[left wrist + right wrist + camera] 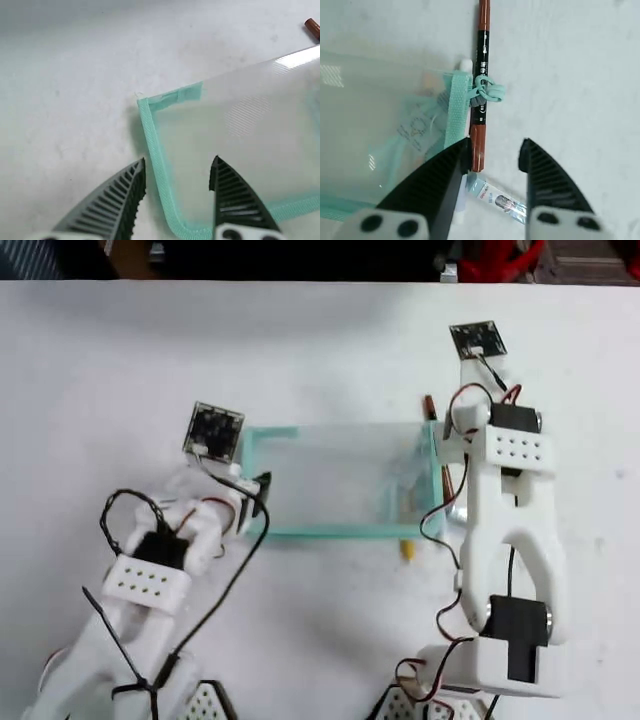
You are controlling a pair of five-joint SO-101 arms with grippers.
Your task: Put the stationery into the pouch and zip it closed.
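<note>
My left jaws stand apart astride one end of the pouch (330, 475) on the counter (300, 340), my right jaws apart over the brown pen (482, 55) just beside its other end, where closing askew could snag the zip pull (487, 93) instead.

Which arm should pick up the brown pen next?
The right one. The right gripper is open just above the brown pen beside the pouch. The left gripper, also open, is at the pouch's far end, away from the pen.
</note>
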